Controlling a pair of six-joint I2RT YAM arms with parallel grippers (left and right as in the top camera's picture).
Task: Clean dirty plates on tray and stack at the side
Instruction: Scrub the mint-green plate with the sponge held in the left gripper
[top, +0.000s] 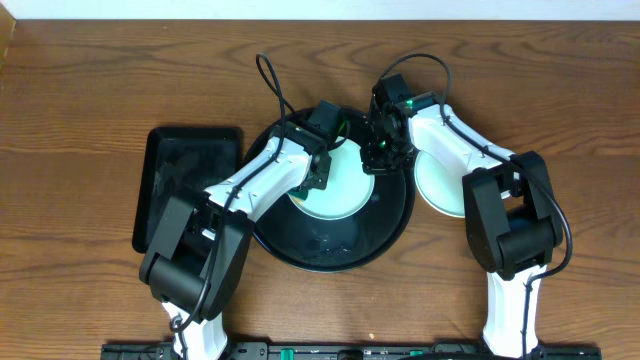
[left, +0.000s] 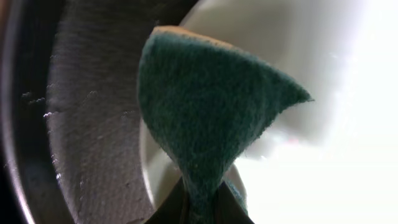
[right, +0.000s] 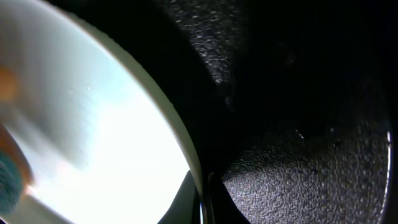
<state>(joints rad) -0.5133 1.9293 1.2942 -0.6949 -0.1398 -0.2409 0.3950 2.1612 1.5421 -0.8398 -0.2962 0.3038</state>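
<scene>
A light aqua plate lies on the round black tray. My left gripper is shut on a dark green scouring sponge and holds it against the plate's left part, with the tray's floor beside it. My right gripper is shut on the plate's right rim; in the right wrist view the jaws pinch the rim of the plate over the tray. Another pale plate lies on the table right of the tray, partly under the right arm.
A smaller rectangular black tray sits on the wooden table left of the round tray. The arms' cables arch over the far side of the round tray. Both arm bases stand at the table's front edge.
</scene>
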